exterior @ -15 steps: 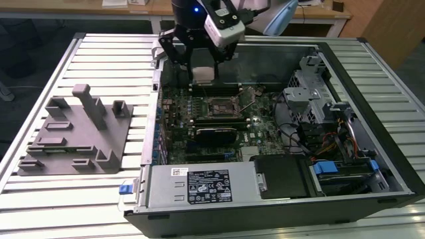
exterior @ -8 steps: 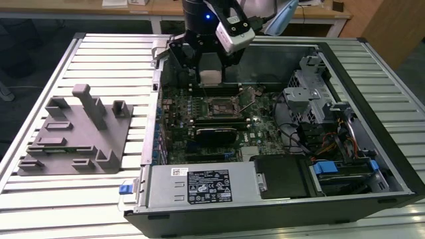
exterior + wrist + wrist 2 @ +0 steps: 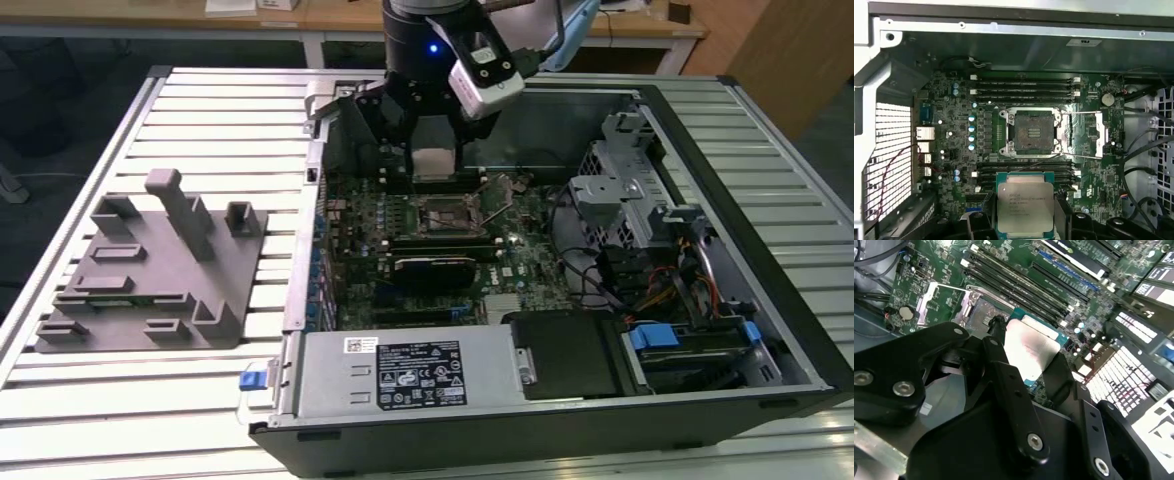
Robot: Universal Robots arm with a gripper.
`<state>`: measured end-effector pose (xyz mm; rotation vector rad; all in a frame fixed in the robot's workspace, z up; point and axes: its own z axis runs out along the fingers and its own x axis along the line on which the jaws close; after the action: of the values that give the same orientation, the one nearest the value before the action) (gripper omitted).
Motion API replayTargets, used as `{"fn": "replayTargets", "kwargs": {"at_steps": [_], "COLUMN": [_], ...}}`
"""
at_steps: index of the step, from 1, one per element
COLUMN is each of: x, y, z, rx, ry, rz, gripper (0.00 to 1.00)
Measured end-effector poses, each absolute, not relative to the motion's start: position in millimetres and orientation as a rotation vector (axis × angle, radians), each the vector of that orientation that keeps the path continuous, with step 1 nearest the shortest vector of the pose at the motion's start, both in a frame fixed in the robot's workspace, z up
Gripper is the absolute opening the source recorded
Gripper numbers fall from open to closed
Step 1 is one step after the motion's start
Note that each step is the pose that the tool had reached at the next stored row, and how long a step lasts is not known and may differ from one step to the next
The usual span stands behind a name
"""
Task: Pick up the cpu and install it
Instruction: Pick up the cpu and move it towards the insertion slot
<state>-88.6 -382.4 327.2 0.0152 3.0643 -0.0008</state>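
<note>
One cpu [image 3: 1025, 207], square with a silvery top and green rim, sits clamped between the two fingers [image 3: 1004, 375] of the gripper [image 3: 1024, 220], at twelve o'clock of the one open socket [image 3: 447, 213] in the exterior view

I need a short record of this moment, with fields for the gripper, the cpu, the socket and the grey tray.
gripper: shut on the cpu, inside the open computer case
cpu: held in the air above the motherboard, not in the socket
socket: empty, retention frame swung open
grey tray: on the table outside the case, at the exterior view's left
</note>
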Motion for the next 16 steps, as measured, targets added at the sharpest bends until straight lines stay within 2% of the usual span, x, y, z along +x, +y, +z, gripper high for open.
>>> {"fn": "replayTargets", "kwargs": {"at_steps": [16], "x": [-81], "y": [-371], "z": [298], "rx": [0.015], "ry": [3.071], "rz": [-0.003], "gripper": [0.54]}}
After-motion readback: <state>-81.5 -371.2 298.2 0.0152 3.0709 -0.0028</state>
